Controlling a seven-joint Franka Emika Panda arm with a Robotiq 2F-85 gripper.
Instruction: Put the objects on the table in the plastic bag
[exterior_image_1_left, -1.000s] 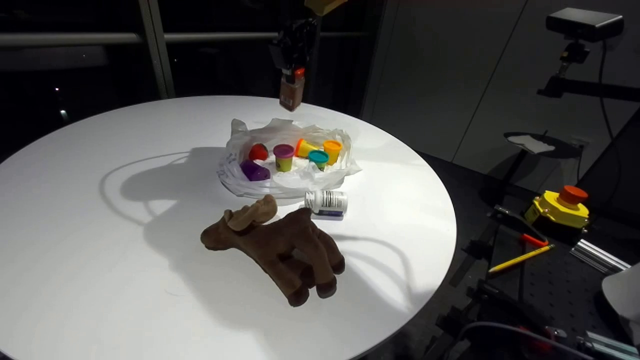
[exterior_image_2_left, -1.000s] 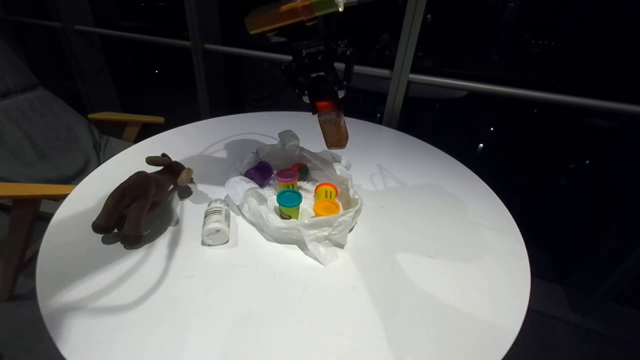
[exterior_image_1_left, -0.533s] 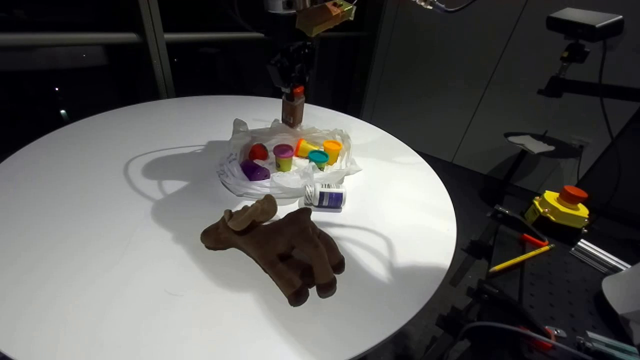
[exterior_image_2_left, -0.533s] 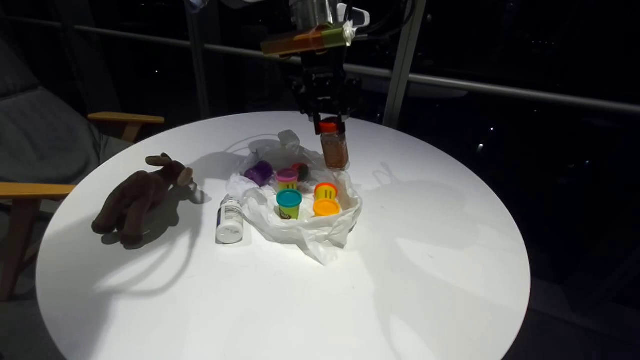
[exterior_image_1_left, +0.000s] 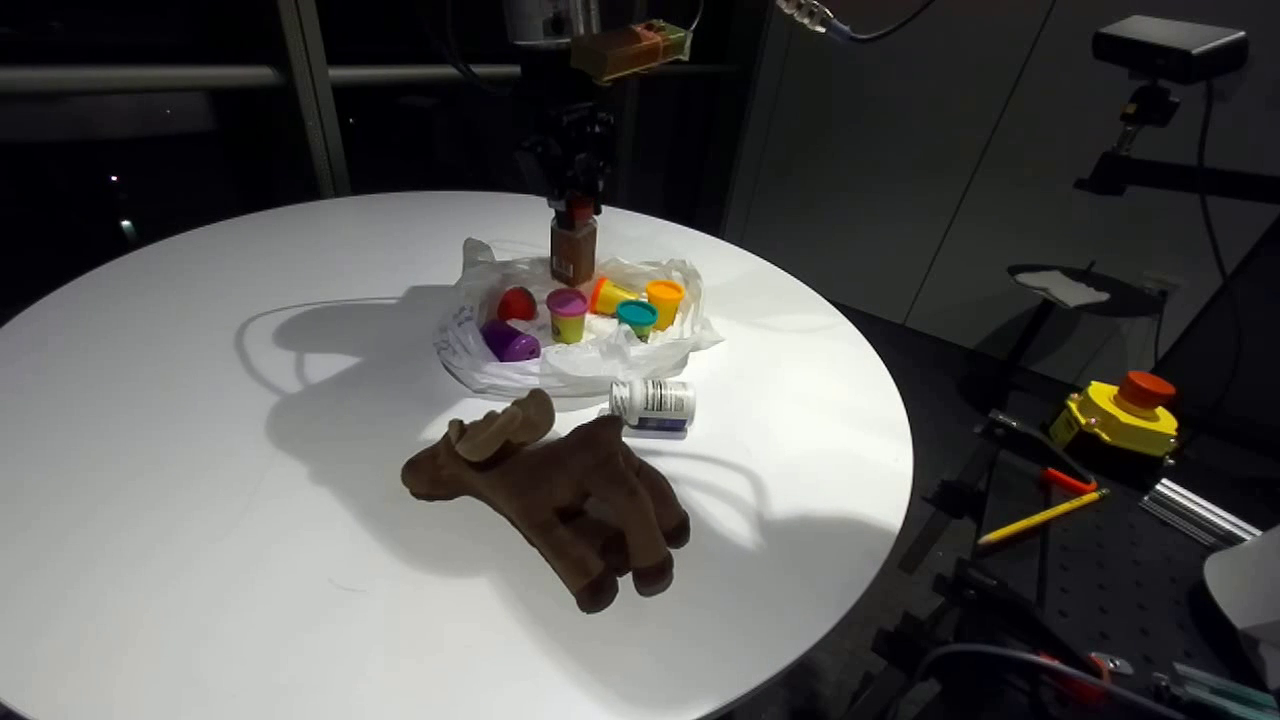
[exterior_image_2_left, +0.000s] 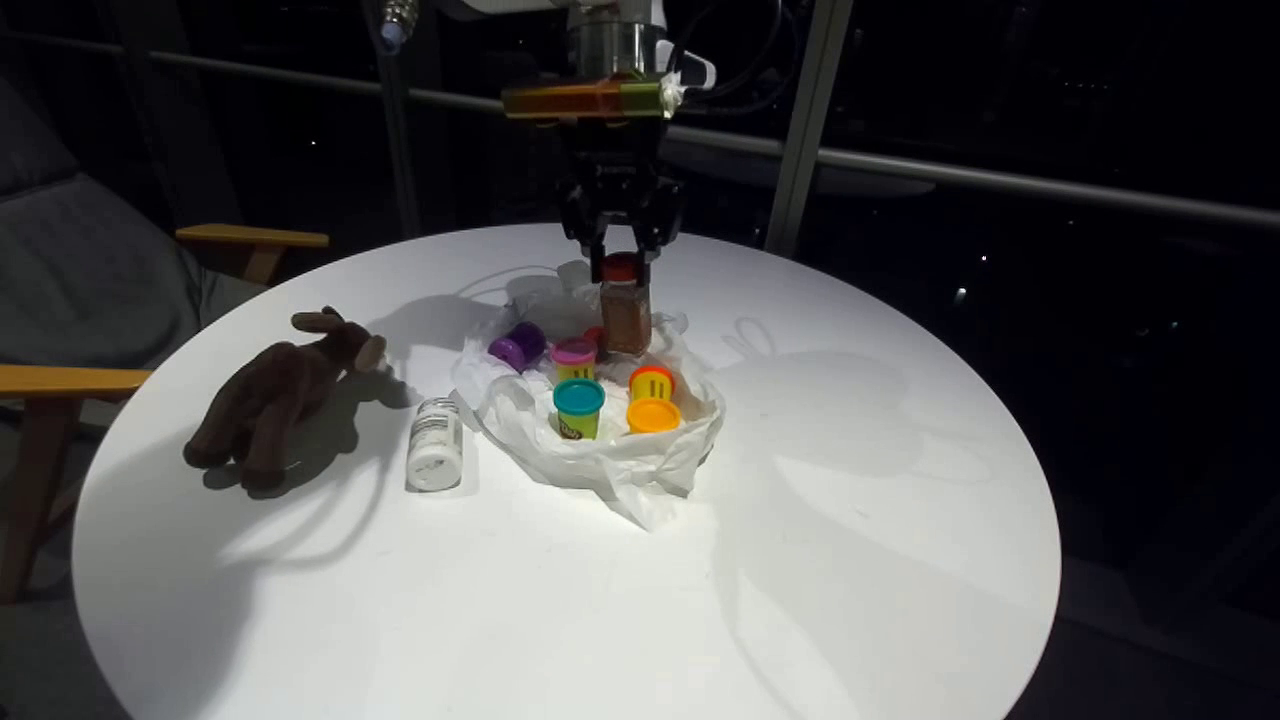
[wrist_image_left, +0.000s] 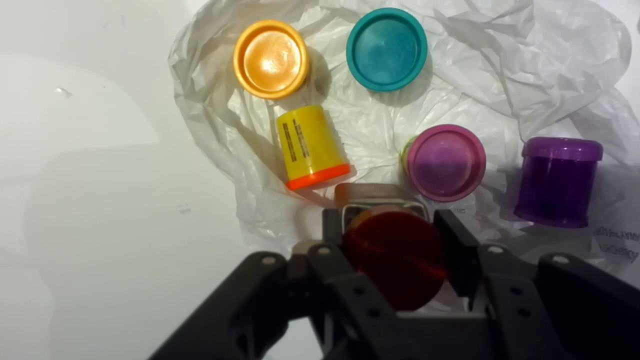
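My gripper (exterior_image_2_left: 620, 270) is shut on a brown jar (exterior_image_2_left: 627, 320) by its red cap (wrist_image_left: 395, 260). The jar hangs upright, low over the back part of the translucent white plastic bag (exterior_image_1_left: 590, 372); whether its base touches the film I cannot tell. Inside the spread bag are a purple container (wrist_image_left: 560, 182), a pink-lidded tub (wrist_image_left: 445, 162), a teal-lidded tub (wrist_image_left: 386, 49), an orange-lidded tub (wrist_image_left: 270, 59), a yellow tub (wrist_image_left: 312, 145) on its side and a red ball (exterior_image_1_left: 517, 303). Outside it on the table (exterior_image_2_left: 560, 600) lie the brown plush animal (exterior_image_1_left: 570, 480) and a white bottle (exterior_image_2_left: 435, 445).
A dark chair with wooden armrests (exterior_image_2_left: 252, 237) stands beyond the table edge. Off the table, in an exterior view, are a yellow-and-red device (exterior_image_1_left: 1118, 415), a pencil (exterior_image_1_left: 1042, 517) and a camera on a stand (exterior_image_1_left: 1168, 48).
My gripper has come down with the jar, shifting leftward in both exterior views, from above the bag's rim to low inside its outline. The white bottle rolled toward the bag and back.
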